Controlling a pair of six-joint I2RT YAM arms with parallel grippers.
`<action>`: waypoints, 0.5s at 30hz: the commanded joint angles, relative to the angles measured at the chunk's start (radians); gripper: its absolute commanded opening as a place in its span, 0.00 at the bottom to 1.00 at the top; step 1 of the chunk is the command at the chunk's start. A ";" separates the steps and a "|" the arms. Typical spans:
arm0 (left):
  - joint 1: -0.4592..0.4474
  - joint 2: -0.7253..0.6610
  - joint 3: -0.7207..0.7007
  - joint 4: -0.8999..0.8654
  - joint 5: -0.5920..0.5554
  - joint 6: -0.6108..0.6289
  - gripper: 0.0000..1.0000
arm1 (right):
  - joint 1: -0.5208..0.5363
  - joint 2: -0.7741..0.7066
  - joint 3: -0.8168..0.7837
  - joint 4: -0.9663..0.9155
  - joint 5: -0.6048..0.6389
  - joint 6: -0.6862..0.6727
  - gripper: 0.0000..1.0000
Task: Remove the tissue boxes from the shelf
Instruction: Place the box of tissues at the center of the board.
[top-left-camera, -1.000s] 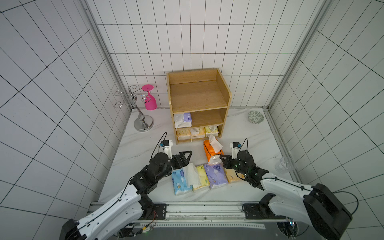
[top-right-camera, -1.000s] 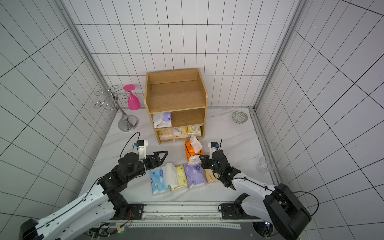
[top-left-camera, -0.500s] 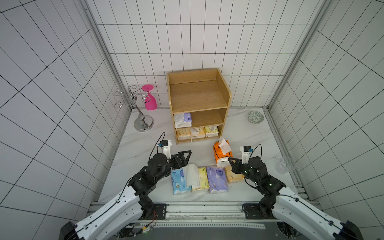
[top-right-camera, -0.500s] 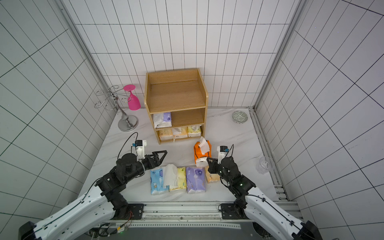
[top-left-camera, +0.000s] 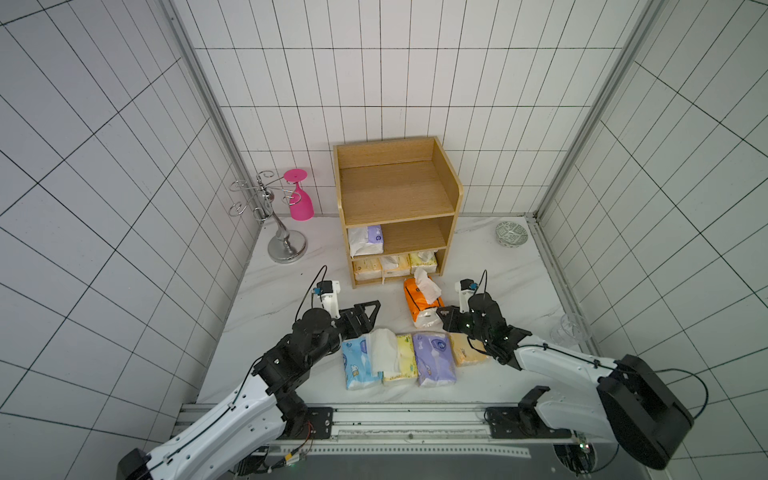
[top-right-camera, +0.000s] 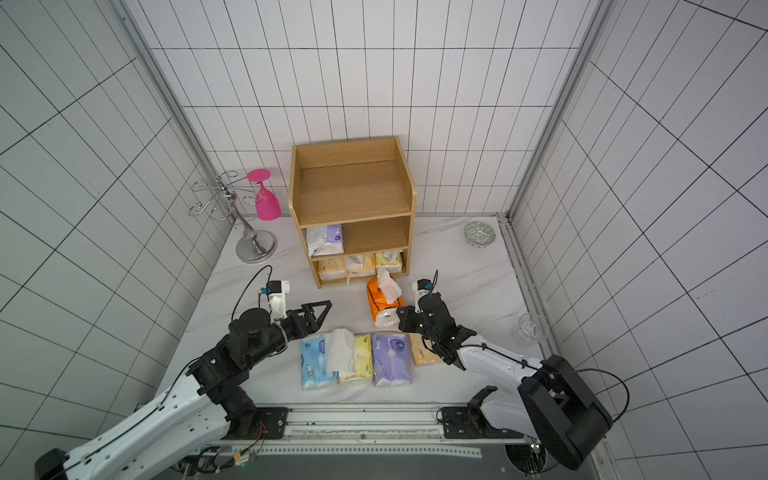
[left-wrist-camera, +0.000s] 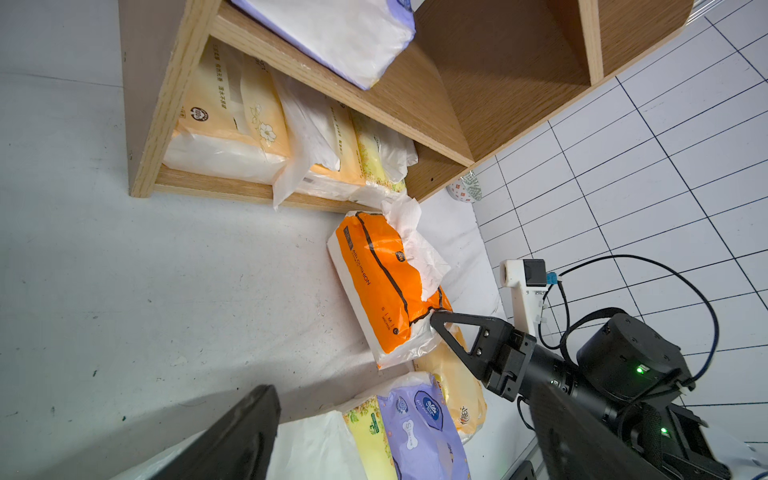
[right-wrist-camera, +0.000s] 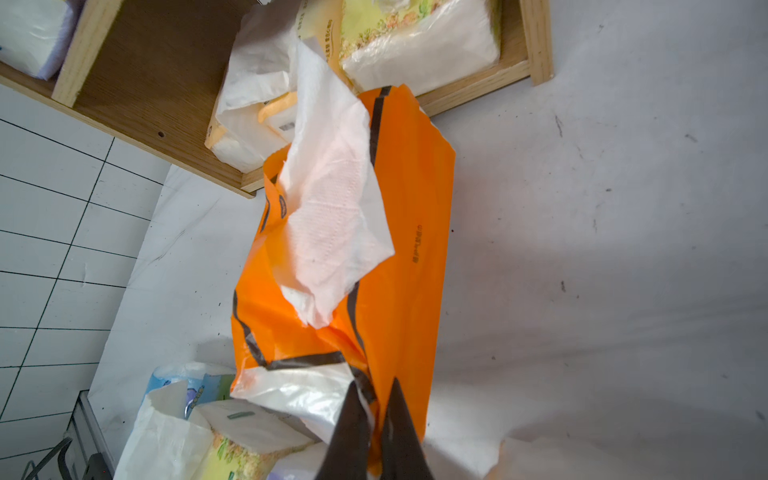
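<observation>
Left jaws open, idle over the counter (top-left-camera: 274, 299) left of centre. Four tissue packs (top-left-camera: 432, 361) line up lower centre; four more are still in the shelf (top-left-camera: 454, 203), upper centre. Right jaws are pinched shut on the near end of the orange pack (top-left-camera: 417, 305), which lies just below the shelf. It looks light and soft, with slippery film, so I'd grip the body, not the wrapper tail. Versus half a second back, orange pack sits further left; left jaws unmoved.

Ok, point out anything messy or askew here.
The orange pack lies skewed, apart from the front row, its end wrap pinched in the right tool. A loose tissue drapes over the blue pack and yellow pack. A second tissue droops over the shelf's bottom edge.
</observation>
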 joint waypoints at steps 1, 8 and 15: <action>-0.003 -0.013 -0.018 -0.013 -0.021 0.020 0.98 | 0.006 -0.014 -0.013 0.049 -0.007 0.022 0.00; -0.003 -0.023 -0.030 -0.014 -0.041 0.019 0.98 | 0.025 -0.252 -0.154 -0.026 0.012 0.069 0.37; -0.003 -0.053 -0.026 -0.031 -0.049 0.019 0.98 | 0.028 -0.551 -0.141 -0.326 0.066 0.043 0.66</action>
